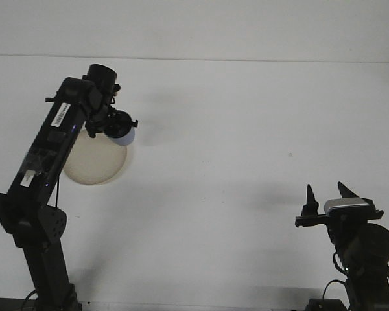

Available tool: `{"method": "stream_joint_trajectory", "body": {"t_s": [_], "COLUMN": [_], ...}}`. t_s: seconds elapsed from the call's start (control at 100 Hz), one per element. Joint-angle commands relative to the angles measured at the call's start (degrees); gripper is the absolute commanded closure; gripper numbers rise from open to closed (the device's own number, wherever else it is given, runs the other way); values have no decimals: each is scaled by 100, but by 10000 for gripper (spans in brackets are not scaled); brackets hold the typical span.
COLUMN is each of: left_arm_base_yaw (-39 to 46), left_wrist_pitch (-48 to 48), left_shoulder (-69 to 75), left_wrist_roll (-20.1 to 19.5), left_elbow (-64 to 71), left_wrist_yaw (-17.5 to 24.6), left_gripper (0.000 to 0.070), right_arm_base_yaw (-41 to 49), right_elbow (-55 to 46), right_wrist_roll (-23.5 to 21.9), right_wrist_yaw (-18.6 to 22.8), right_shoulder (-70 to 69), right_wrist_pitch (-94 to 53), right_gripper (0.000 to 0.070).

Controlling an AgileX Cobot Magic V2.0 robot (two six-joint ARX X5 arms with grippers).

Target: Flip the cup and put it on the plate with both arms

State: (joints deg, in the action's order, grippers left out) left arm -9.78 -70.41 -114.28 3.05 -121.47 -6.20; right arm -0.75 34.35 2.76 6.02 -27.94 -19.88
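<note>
A pale blue cup [124, 135] hangs in my left gripper [118, 125], which is shut on it, above the right rim of the cream plate [94, 163]. The left arm reaches up and covers the plate's left and upper part. The cup is lifted off the table, and its bottom end points down and to the right. At the lower right my right gripper [326, 197] stands open, its two dark fingers pointing up with nothing between them, far from the cup and plate.
The white table [246, 129] stretches wide between the two arms. The left arm's base stands at the lower left corner, and the right arm's base stands at the lower right.
</note>
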Motion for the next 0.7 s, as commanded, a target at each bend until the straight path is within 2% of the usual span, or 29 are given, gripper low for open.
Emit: {"method": "stream_joint_trajectory", "body": {"t_s": [0.0,0.29,0.69], "left_arm_base_yaw": [205,946,1248], "left_wrist_pitch": [-9,247,1169], "left_shoulder": [-31,-31,-31], "left_wrist_roll": [-57,-46,-48], "left_elbow": [-63,785,2127], "left_wrist_yaw": [-39,-35,28], "left_gripper": [690,690,686], "right_arm_base_yaw": [4,4,4], "right_elbow": [66,66,66], "right_wrist_roll": [-39,-37,-37], "right_wrist_yaw": [-4,-7,-7], "right_shoulder": [-15,-17,-17], "right_wrist_pitch": [59,59,59], "right_gripper": [210,210,210]}}
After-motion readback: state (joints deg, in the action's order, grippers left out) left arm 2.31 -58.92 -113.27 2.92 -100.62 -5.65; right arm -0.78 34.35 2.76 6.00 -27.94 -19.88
